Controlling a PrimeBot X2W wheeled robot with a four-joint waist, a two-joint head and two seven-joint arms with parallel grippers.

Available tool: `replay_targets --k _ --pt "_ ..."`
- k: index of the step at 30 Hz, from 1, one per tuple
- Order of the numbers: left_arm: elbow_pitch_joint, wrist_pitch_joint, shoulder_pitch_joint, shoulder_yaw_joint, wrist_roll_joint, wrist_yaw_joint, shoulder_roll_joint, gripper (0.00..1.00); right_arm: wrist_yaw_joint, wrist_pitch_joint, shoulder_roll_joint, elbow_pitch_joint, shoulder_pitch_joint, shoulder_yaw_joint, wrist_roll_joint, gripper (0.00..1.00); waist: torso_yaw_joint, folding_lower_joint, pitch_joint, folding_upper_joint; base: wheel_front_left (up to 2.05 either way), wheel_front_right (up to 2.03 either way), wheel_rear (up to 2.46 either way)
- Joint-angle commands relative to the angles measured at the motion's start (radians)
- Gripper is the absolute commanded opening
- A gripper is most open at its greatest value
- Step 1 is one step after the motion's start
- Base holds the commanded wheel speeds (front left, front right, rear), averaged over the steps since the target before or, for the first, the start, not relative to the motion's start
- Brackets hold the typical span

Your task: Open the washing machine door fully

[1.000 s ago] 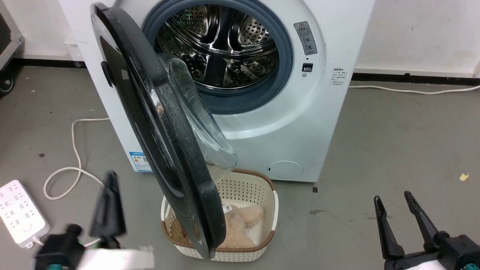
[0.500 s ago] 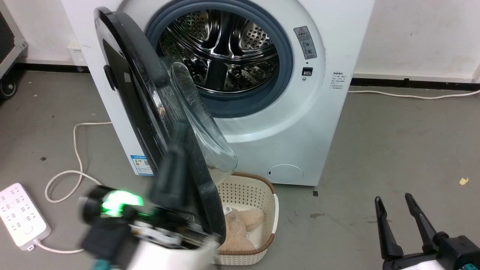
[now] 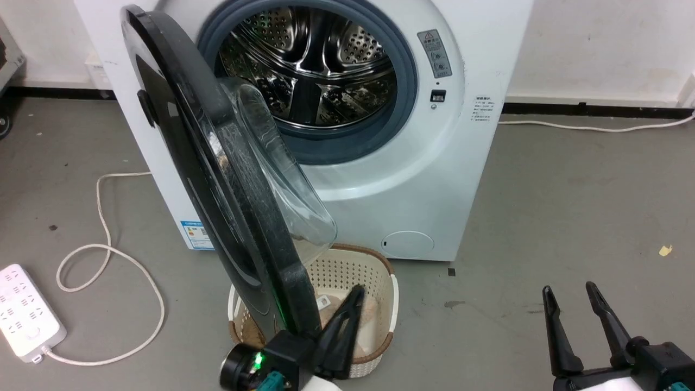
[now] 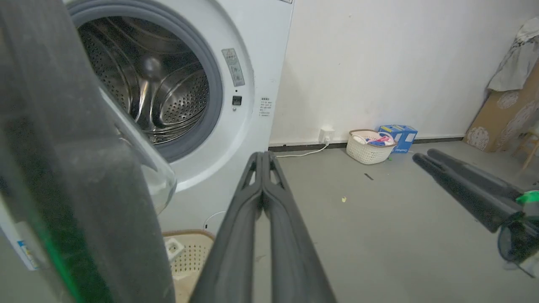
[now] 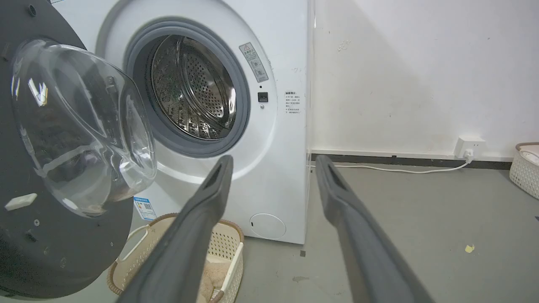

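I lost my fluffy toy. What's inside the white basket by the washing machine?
The white basket holds something tan and fluffy; what it is cannot be told. The washing machine door and the left gripper cover the rest of the inside.

Bounded at the rear by a white wall (image 3: 597, 49) with a black skirting strip (image 3: 597, 111) at its foot, above a grey floor (image 3: 570, 190) marked with dark stains (image 3: 455, 305) and a yellow scrap (image 3: 665, 250) at the right. Carries a white power strip (image 3: 24, 312) at the far left, with a pale cable (image 3: 103, 217) looping toward the rear, and a second white cable (image 3: 586, 128) along the skirting to a wall socket (image 5: 468, 148). Holds, farther along the wall, a white perforated basket (image 4: 367, 149) beside a blue box (image 4: 400, 135), then patterned brown cardboard (image 4: 501, 113) under grey cloth (image 4: 516, 59).
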Motion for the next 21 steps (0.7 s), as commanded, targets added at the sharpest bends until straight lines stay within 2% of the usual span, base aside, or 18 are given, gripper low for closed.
replay_targets --k 1,7,11,15,21 --pt "0.026 0.007 0.008 0.014 0.002 0.021 0.002 0.0 0.001 -0.008 0.004 0.003 -0.007 -0.001 0.006 1.0 0.0 0.0 0.003 0.0 0.0 0.0 0.0" --pt "0.108 0.014 -0.011 0.056 -0.003 0.071 0.003 0.0 0.001 -0.009 0.004 0.005 -0.009 0.003 0.008 1.0 0.004 0.0 0.017 0.0 0.0 0.0 0.0" --pt "0.13 0.005 -0.013 0.062 -0.012 0.07 0.006 0.0 0.001 -0.009 0.004 0.006 -0.007 0.003 0.009 1.0 0.022 0.0 0.019 0.0 0.0 0.0 0.0" --pt "0.147 -0.001 0.002 0.058 -0.025 0.064 0.008 0.0 0.001 -0.01 0.004 0.01 0.0 0.003 0.011 1.0 0.068 0.0 0.014 0.0 0.0 0.0 0.0" --pt "0.155 -0.017 0.022 0.075 -0.043 0.074 0.016 0.0 0.001 -0.009 0.004 0.014 0.009 0.005 0.013 1.0 0.175 0.0 0.004 0.0 0.0 0.0 0.0"
